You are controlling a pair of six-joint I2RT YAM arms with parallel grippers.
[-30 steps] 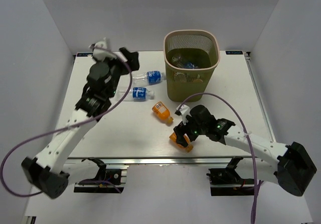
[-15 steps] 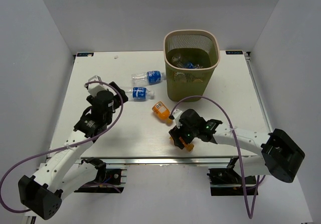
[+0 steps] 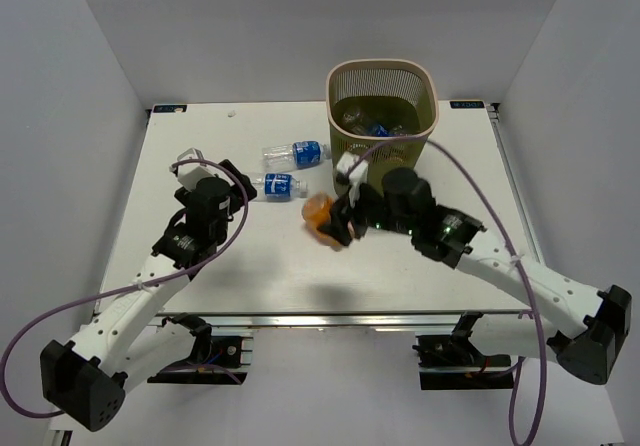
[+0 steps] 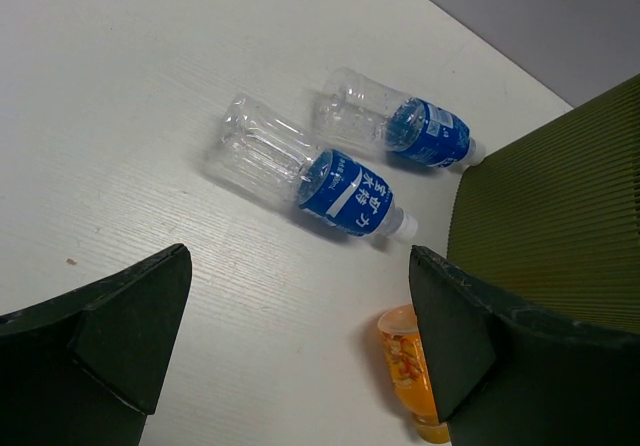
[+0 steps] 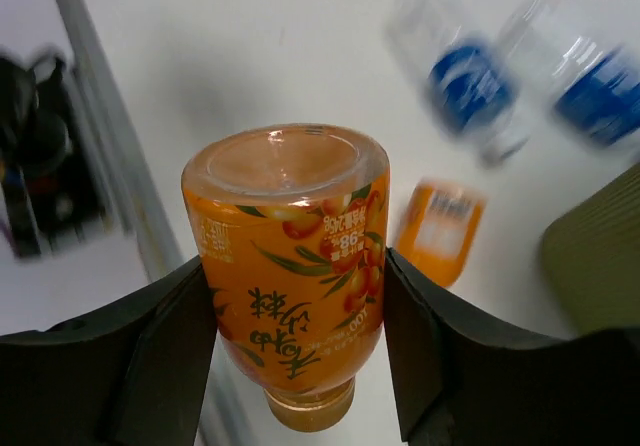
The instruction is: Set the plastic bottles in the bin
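My right gripper (image 3: 336, 220) is shut on a stubby orange bottle (image 5: 290, 266), held off the table just left of and in front of the bin (image 3: 382, 131). A second orange bottle (image 5: 440, 228) lies on the table below it. Two clear bottles with blue labels (image 3: 297, 153) (image 3: 275, 186) lie side by side left of the bin; the left wrist view shows them too (image 4: 405, 126) (image 4: 310, 171). My left gripper (image 3: 236, 180) hangs open above the table beside the nearer one, with nothing between its fingers. Several bottles (image 3: 370, 124) lie inside the bin.
The olive mesh wall of the bin (image 4: 560, 196) fills the right of the left wrist view. Grey walls close in the table on the left, back and right. The metal rail of the table's front edge (image 5: 90, 166) shows in the right wrist view.
My right gripper closed on the orange bottle near the table's front edge and lifted it back and left toward the bin. My left arm came down from the back left corner.
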